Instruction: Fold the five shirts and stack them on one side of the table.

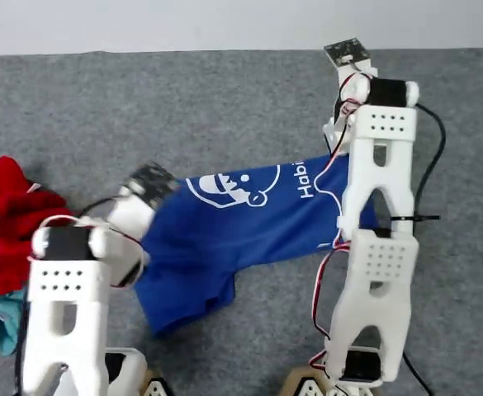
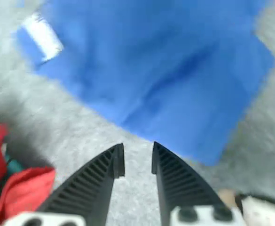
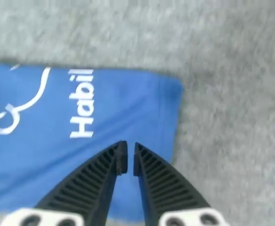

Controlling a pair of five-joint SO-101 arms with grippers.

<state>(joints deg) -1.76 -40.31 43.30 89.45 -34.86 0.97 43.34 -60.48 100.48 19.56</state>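
A blue shirt [image 1: 241, 223] with white print lies spread and partly rumpled across the middle of the grey table; one sleeve end points toward the front edge. My left gripper [image 2: 137, 159] hovers over bare grey cloth just off the blue shirt's [image 2: 165, 70] edge, slightly open with nothing between its fingers. My right gripper [image 3: 130, 153] hangs over the blue shirt's [image 3: 43, 155] hem end near the white lettering, its fingers almost together and holding nothing. A red shirt [image 1: 6, 223] lies bunched at the left edge on top of a teal one [image 1: 2, 322].
The grey table cover [image 1: 183, 107] is bare at the back and on the right side. The left arm [image 1: 68, 305] stands between the red pile and the blue shirt. The right arm [image 1: 377, 239] stretches over the shirt's right end. The red shirt [image 2: 19, 188] lies close beside the left gripper.
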